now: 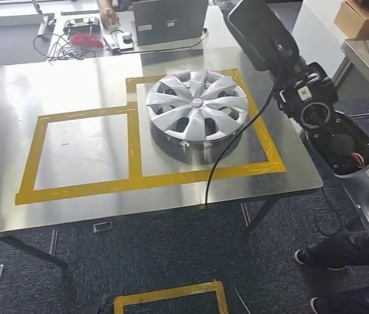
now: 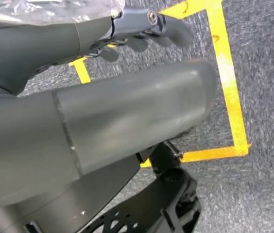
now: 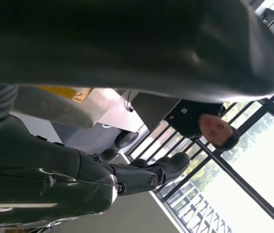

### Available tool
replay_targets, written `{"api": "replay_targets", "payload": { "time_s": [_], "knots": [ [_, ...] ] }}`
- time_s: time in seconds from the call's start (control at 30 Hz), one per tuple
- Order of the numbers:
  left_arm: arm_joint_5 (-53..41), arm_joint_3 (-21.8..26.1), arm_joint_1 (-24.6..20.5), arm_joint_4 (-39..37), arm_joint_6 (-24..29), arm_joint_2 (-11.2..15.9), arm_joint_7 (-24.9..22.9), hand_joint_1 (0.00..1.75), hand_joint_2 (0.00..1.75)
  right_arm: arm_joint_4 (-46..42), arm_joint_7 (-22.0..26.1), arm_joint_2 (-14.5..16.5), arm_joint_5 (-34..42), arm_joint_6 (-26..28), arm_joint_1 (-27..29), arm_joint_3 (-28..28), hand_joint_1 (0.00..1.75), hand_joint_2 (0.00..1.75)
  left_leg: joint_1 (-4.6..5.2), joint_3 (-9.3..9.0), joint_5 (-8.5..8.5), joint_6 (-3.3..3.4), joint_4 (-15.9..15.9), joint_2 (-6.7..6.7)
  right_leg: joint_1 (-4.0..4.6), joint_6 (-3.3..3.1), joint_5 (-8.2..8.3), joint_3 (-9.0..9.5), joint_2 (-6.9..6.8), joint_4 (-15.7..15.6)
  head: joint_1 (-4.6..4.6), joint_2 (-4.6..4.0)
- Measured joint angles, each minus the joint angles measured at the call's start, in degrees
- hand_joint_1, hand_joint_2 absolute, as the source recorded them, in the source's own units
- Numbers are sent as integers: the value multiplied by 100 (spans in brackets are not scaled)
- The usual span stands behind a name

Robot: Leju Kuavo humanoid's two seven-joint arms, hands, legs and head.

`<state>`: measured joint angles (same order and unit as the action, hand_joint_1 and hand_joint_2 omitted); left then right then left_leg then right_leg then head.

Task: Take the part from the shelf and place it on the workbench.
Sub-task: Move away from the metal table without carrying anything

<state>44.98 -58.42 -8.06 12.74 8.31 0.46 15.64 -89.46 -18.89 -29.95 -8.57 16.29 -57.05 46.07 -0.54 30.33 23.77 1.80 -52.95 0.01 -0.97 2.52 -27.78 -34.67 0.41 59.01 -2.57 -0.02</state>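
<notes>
A silver wheel cover (image 1: 197, 108) lies flat on the steel workbench (image 1: 84, 78), inside the right-hand yellow-taped rectangle. My right hand (image 1: 259, 33) is raised above the bench's far right corner, beyond and apart from the wheel cover. In the right wrist view, the right hand (image 3: 143, 174) has its fingers stretched out and holds nothing. My left hand (image 2: 128, 107) hangs over the carpet, fingers (image 2: 146, 29) straight and apart, nothing in it.
The left yellow-taped rectangle (image 1: 81, 154) on the bench is bare. A laptop (image 1: 170, 19), cables and a person's hand (image 1: 107, 16) are at a far table. Someone's shoes (image 1: 320, 256) stand by the bench's right side. A yellow tape square (image 1: 170, 297) marks the floor.
</notes>
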Motion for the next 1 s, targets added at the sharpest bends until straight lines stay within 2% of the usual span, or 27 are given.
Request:
{"api": "replay_targets", "payload": {
  "time_s": [0.07,0.1,0.13,0.17,0.23,0.27,0.3,0.37,0.43,0.47,0.5,0.53,0.57,0.6,0.63,0.67,0.7,0.77,0.8,0.83,0.87,0.93,0.97,1.0],
  "knots": [
    [0,0,5,0,0,-2,1,0,0,-75,6,-62,14,-4,80,-39,0,0,-2,4,-14,12,11,10,-19,40,-392,-321,-2,811,-58,1],
    [0,0,8,0,-1,-4,1,0,0,-103,12,-85,24,-9,138,-57,0,0,-9,7,-13,10,2,13,-35,65,-478,-430,-4,1103,-78,1],
    [1,0,10,0,-1,-6,1,0,0,-131,19,-102,32,-14,193,-77,0,0,-21,13,-11,5,-12,14,-54,92,-452,-448,-7,1194,-91,1],
    [1,0,10,0,-2,-8,1,0,0,-156,26,-114,36,-18,230,-97,0,0,-40,21,-4,-10,-35,14,-77,121,-311,-346,-13,1026,-100,1],
    [1,0,8,-1,-2,-10,1,0,0,-210,37,-134,40,-22,261,-139,0,0,-78,48,26,-73,-105,10,-127,196,46,85,-30,236,-118,0],
    [1,0,5,-1,-2,-10,1,0,0,-236,40,-142,40,-26,263,-155,0,0,-87,72,40,-119,-148,4,-126,201,158,270,-18,-101,-134,0],
    [1,0,3,-2,-2,-8,1,0,0,-259,42,-154,40,-30,274,-175,0,0,-83,96,44,-165,-186,-7,-120,191,199,375,-5,-305,-146,0],
    [2,0,4,-2,-2,-5,2,0,0,-292,42,-169,44,-37,305,-198,0,0,-75,135,14,-245,-214,-25,-84,104,200,381,27,-363,-132,0],
    [2,0,9,-2,-2,-2,3,0,0,-315,44,-177,49,-42,329,-214,0,0,-90,174,42,-301,-245,-25,-90,3,237,350,12,-406,-65,0],
    [2,0,10,-2,-2,-1,3,0,0,-330,49,-176,51,-46,332,-225,0,0,-95,228,157,-321,-366,-21,-94,-57,274,336,3,-440,-29,1],
    [2,0,8,-2,-1,-1,3,0,0,-345,58,-176,51,-52,332,-236,0,0,-97,326,352,-334,-617,-18,-97,-116,311,318,-8,-476,6,0],
    [2,0,7,-2,0,0,3,0,0,-357,70,-176,51,-63,334,-246,0,0,-94,465,603,-345,-997,-16,-90,-161,344,292,-17,-494,42,0],
    [3,0,7,-2,3,-1,3,0,0,-364,85,-177,51,-77,339,-251,0,0,-90,612,831,-353,-1415,-18,-83,-191,372,260,-25,-502,66,0],
    [5,0,8,-2,5,-2,3,0,0,-366,99,-177,51,-92,346,-252,0,0,-90,721,978,-358,-1757,-18,-74,-205,396,227,-32,-504,81,0],
    [8,0,8,-2,9,-3,3,0,0,-367,112,-177,51,-107,352,-251,0,0,-90,748,1012,-356,-1918,-18,-67,-208,419,197,-36,-504,89,0],
    [12,0,8,-2,13,-4,3,0,0,-368,121,-177,51,-115,355,-254,0,0,-89,664,925,-346,-1835,-18,-64,-201,440,174,-37,-503,93,0],
    [15,0,7,-2,15,-4,3,0,0,-371,130,-177,51,-121,356,-260,0,0,-89,479,753,-331,-1539,-17,-64,-191,457,157,-38,-500,96,-1],
    [18,0,1,-2,17,-3,4,0,0,-382,147,-177,51,-125,349,-283,0,0,-78,8,411,-301,-689,-21,-59,-157,484,124,-38,-481,105,-1],
    [19,0,-2,-2,17,-3,5,0,0,-388,154,-177,50,-128,347,-295,0,0,-66,-147,323,-289,-378,-26,-53,-124,506,106,-38,-474,101,0],
    [21,0,-5,-2,17,-3,6,0,0,-391,160,-177,50,-134,344,-303,0,0,-49,-219,294,-281,-203,-32,-45,-84,533,87,-38,-469,94,0],
    [24,0,-7,-2,17,-4,7,0,0,-393,166,-177,50,-140,343,-308,0,0,-29,-218,299,-270,-165,-39,-42,-37,566,71,-38,-473,86,0],
    [32,0,-9,-2,19,-3,7,0,0,-393,176,-177,50,-154,346,-319,0,0,-25,-156,248,-202,-153,-37,-60,44,577,37,-41,-464,74,1],
    [34,0,-13,-2,19,-2,7,0,0,-392,179,-177,50,-158,343,-326,0,0,-28,-114,206,-149,-146,-32,-70,69,465,-13,-44,-375,60,1],
    [36,0,-19,-2,19,-2,7,0,0,-391,182,-177,49,-162,342,-333,0,0,-31,-62,155,-95,-132,-24,-75,84,253,-97,-45,-162,40,0]
  ]
}}
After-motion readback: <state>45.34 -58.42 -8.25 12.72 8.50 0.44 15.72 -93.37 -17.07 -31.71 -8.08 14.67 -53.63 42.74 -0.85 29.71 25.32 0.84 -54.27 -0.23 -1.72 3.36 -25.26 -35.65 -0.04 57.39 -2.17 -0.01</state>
